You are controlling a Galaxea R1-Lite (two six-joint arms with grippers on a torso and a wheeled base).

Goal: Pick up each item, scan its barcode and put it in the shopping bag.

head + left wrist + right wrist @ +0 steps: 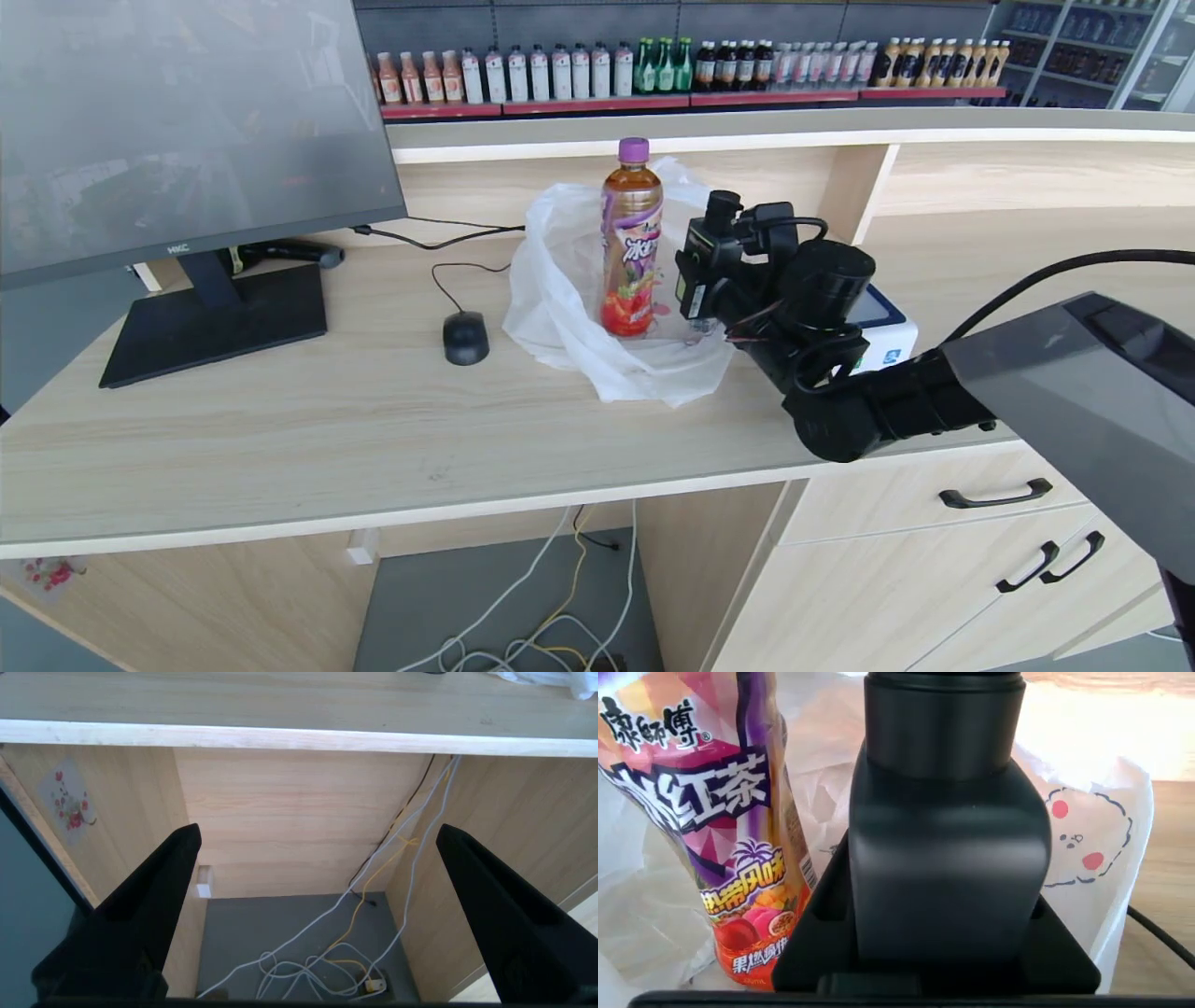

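A tea bottle (pixel 632 252) with a purple cap stands upright inside the open white shopping bag (pixel 560 308) on the wooden counter. My right gripper (pixel 738 299) is over the right part of the open bag, shut on a black bottle with a black cap. In the right wrist view the black bottle is close beside the tea bottle's label (pixel 710 831), with the bag (pixel 1092 840) behind both. My left gripper (pixel 313 915) hangs open out past the counter's front edge, nothing between its fingers (pixel 149 915).
A monitor (pixel 187 121) stands at the counter's left, a mouse (pixel 465 337) beside the bag. A white box device (pixel 887 341) sits behind my right arm. Drawers (pixel 990 495) are below on the right. Loose cables (pixel 327 952) lie on the floor under the counter.
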